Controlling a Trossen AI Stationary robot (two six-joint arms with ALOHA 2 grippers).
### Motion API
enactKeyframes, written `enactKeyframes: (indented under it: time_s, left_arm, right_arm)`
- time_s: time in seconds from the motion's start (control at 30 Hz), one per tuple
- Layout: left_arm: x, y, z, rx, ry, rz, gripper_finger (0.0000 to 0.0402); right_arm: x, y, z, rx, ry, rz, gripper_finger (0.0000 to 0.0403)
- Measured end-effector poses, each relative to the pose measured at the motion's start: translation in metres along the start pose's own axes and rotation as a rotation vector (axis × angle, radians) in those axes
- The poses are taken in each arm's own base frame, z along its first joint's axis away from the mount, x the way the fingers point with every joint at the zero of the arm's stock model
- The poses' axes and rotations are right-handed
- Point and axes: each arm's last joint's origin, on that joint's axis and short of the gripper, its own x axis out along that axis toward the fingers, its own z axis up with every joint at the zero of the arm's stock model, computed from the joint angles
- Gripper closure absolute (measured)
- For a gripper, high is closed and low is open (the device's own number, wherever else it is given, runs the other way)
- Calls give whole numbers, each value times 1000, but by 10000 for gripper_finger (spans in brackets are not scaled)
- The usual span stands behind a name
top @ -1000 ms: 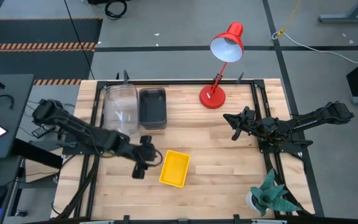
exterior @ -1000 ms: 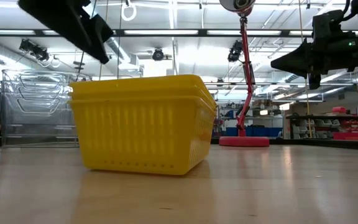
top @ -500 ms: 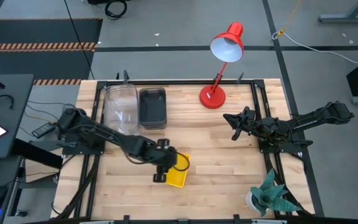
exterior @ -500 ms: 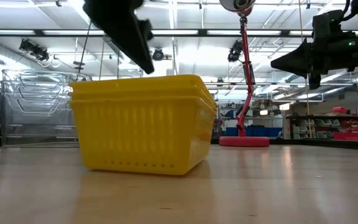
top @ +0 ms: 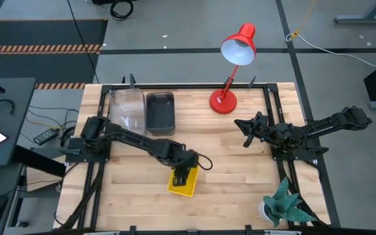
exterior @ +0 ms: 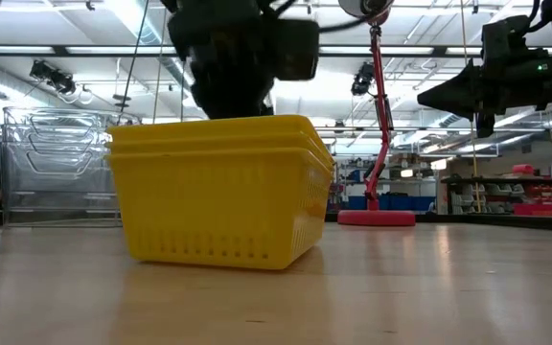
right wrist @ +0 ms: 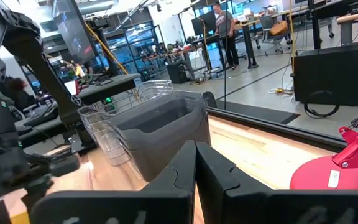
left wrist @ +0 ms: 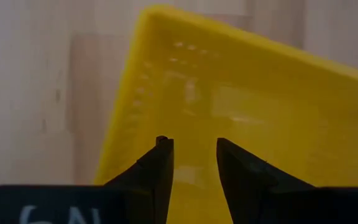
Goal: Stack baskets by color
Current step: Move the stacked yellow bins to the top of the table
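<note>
A stack of yellow baskets (top: 183, 179) rests bottom-down on the wooden table, near its front middle; the low view shows the yellow stack's nested rims (exterior: 220, 134). My left gripper (left wrist: 191, 142) hangs open just above the top basket's inside, pointing steeply down, fingers clear of its walls; the high view shows it over the stack (top: 184, 173). Clear baskets (top: 127, 112) and dark grey baskets (top: 160, 112) stand side by side at the far left. My right gripper (right wrist: 196, 149) waits shut at the table's right (top: 244, 130), held level.
A red desk lamp (top: 230, 72) stands at the far middle, its base (top: 223, 102) on the table. A potted plant (top: 286, 205) sits at the near right corner. A black frame rail (top: 188, 85) runs along the table's edges. Bare wood lies between the yellow stack and the right arm.
My left gripper has swung toward the table's right edge, from beside the yellow stack's left side to over it, and has come down and tipped more steeply downward. The baskets have not moved.
</note>
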Motion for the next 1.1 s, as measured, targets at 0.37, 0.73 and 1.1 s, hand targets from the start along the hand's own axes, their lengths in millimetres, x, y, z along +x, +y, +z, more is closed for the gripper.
enactKeyframes:
  time_s: [0.37, 0.73, 1.1]
  left_arm:
    - [12, 35, 6, -32, -31, 279, 280]
    - [3, 113, 12, -95, -25, 563, 281]
    - [-15, 158, 17, -84, -3, 726, 281]
  right_arm:
    - [0, 0, 0, 1, -2, 0, 389]
    - [0, 0, 0, 0, 0, 0, 389]
    - [0, 0, 0, 0, 0, 0, 389]
